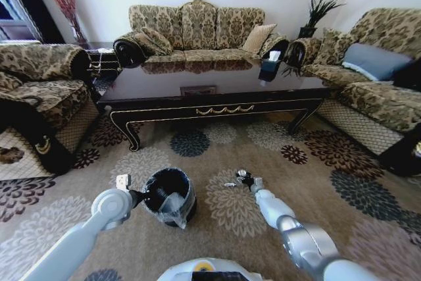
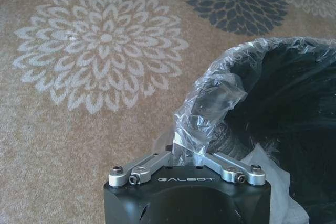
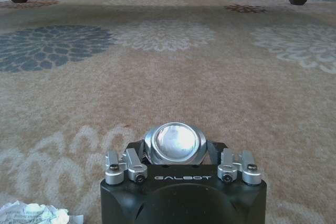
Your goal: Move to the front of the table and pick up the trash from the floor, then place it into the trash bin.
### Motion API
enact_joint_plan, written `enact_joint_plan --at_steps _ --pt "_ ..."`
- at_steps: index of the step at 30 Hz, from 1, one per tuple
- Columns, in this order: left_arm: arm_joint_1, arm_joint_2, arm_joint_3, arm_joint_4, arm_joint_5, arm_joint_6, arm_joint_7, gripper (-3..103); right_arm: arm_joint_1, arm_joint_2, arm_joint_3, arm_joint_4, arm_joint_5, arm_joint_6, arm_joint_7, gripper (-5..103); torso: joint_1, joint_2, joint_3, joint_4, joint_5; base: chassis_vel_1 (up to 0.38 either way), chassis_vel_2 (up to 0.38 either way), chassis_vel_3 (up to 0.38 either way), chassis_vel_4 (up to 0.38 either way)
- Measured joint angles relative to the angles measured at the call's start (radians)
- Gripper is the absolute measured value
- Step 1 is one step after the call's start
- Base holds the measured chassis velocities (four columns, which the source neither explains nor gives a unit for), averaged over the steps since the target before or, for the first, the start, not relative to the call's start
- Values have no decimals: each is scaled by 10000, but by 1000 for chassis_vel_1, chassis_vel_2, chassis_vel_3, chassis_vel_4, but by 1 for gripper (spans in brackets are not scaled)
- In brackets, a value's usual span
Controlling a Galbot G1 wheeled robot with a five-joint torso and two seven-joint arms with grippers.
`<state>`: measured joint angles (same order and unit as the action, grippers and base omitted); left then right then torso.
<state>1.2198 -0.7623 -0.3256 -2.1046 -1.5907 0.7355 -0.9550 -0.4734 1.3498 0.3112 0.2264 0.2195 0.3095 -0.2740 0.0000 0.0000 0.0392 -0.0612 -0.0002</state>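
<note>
room: sofas ring the table (image 1: 217, 106)
floor (image 1: 276, 156): flowery beige carpet
bin (image 1: 170, 195): on carpet, near side of table
left gripper (image 2: 185, 153): pinching the bin's liner
right gripper (image 3: 177, 148): clamped on a silver ball (image 3: 174, 142), right of bin
tissue (image 3: 34, 214): beside right gripper

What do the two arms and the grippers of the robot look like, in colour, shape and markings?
Both arms are smooth, rounded tubes in pale silver-grey with round joints. The left gripper and the right gripper each have a black body bearing the white word GALBOT. Silver metal linkage bars with dark screws sit on top of each body and carry the fingers. No loose cables are visible.
</note>
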Motion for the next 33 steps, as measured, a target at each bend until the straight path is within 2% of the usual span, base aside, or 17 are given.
enact_joint_plan --at_steps 12,14,15,18,20,22,23,26,28,31,33 --pt "-20 12 27 -15 27 0 9 0 -372 -112 -12 529 226 15 -63 62 0 0 0 4 3 0 0 0 0" --pt "-132 31 123 -45 15 0 9 0 -893 -394 -131 1712 640 -164 35 62 0 0 2 2 6 0 0 0 0" --pt "-132 31 123 -45 15 0 9 0 -893 -394 -131 1712 640 -164 35 62 0 0 2 2 6 0 0 0 0" --pt "-388 9 390 -47 13 -1 -1 0 -1868 -1014 -428 4009 1742 -678 438 62 0 0 0 0 2 0 0 0 0" --pt "-479 -6 501 -45 8 -2 -9 0 -2123 -1168 -455 4549 1955 -808 523 62 0 1 0 0 4 0 0 0 0" --pt "-817 -27 871 -9 -32 -1 -59 0 -2990 -1662 -448 6273 2576 -1239 797 62 0 0 0 2 2 0 0 0 0" --pt "-817 -27 871 -9 -32 -1 -59 0 -2990 -1662 -448 6273 2576 -1239 797 62 0 0 0 2 2 0 0 0 0" --pt "-1567 -81 1562 160 -208 -1 -199 0 -4276 -2469 -351 8671 3105 -1721 1124 62 0 0 0 -5 7 0 0 0 0" --pt "-1769 -126 1765 216 -250 -1 -233 0 -4524 -2655 -309 9288 3207 -1820 1191 62 0 0 0 -4 8 0 0 0 0" --pt "-2686 -432 2644 505 -421 -1 -453 0 -5422 -3339 -149 11607 3409 -2102 1426 62 0 0 0 3 3 0 0 0 0" --pt "-2936 -543 2855 578 -496 -1 -549 0 -5616 -3506 -99 12115 3416 -2143 1477 62 0 0 0 2 5 0 0 0 0"
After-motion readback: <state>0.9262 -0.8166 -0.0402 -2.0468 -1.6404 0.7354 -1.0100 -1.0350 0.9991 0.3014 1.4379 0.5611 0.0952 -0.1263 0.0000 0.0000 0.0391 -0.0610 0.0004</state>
